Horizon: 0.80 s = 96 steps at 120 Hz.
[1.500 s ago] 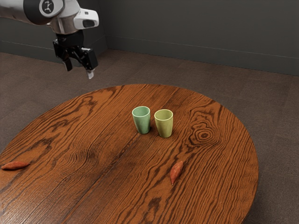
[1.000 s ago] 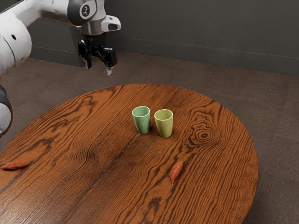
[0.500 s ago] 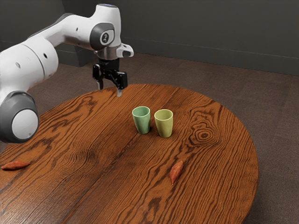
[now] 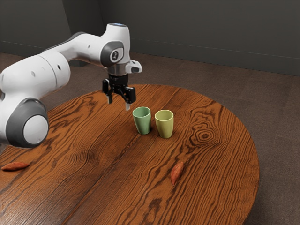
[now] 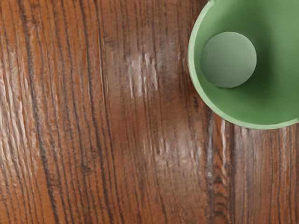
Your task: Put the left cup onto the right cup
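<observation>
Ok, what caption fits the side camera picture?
Open pincer hovers beside the green cup; yellow-green cup stands next door.

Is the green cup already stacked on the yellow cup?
No, the green cup stands on the table beside the yellow cup, both upright.

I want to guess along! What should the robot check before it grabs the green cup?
1. Gripper open and empty: ok.
2. Green cup upright on the table: ok.
3. Yellow cup upright: ok.
4. Gripper right above the green cup: not ok, it hangs a bit toward the exterior view's left of it.
5. Room for a finger between the cups: cannot tell.
</observation>
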Available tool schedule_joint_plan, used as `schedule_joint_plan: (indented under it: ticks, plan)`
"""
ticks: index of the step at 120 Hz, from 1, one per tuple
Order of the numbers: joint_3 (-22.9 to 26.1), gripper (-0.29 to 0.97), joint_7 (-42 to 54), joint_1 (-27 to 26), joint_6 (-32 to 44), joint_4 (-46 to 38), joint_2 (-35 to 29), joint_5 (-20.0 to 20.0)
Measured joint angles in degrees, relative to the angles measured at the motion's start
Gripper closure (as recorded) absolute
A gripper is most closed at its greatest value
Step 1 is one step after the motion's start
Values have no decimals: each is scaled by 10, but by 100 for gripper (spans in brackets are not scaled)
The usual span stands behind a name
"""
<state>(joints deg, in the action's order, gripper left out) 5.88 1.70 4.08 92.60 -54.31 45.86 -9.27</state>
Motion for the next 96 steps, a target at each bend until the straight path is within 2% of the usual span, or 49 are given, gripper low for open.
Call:
schedule_joint_plan:
  ticks: [30, 96]
  plan:
    - [12, 0, 0, -5, 29, 88, 66, 0]
    - [12, 0, -1, 0, 81, 32, 72, 0]
